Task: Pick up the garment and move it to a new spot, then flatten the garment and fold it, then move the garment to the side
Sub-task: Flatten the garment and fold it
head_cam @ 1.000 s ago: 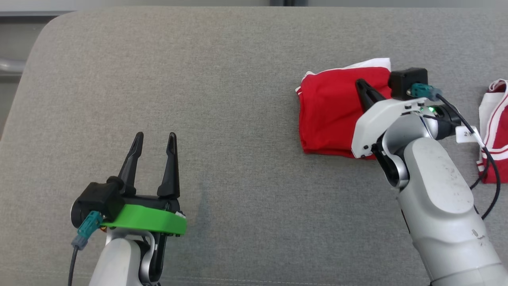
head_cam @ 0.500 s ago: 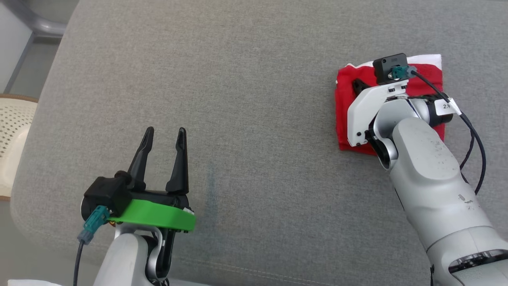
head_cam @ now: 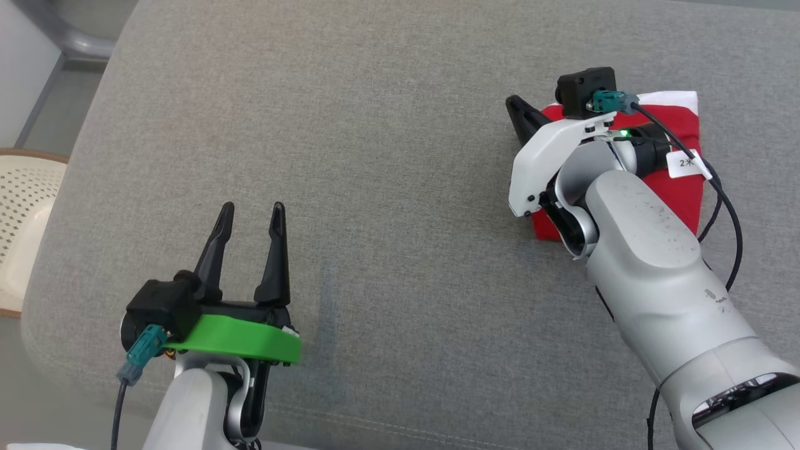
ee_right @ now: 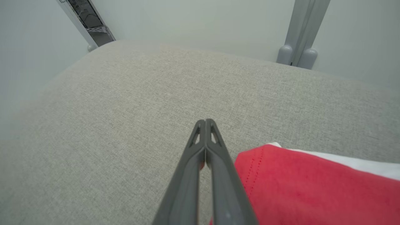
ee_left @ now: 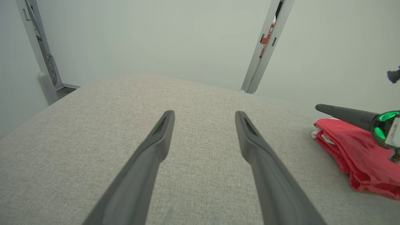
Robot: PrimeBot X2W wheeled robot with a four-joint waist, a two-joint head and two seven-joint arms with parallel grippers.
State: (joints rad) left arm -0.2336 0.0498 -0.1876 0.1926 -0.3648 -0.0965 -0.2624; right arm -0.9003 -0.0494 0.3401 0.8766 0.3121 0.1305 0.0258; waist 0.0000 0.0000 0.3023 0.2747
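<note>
On the grey padded surface [head_cam: 387,125] the red garment [ee_right: 312,187] is seen folded at the right, so only the sideways move is judged outstanding, with the jaws of the right gripper [ee_right: 205,120] pressed shut beside it and those of the left gripper [head_cam: 252,209] spread wide.

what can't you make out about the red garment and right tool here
Head view: right arm covers most of the red garment; folds unseen.
Right wrist view: garment cut off by edges; unclear whether shut right tool pinches cloth.
Left wrist view: garment runs off right edge.
</note>
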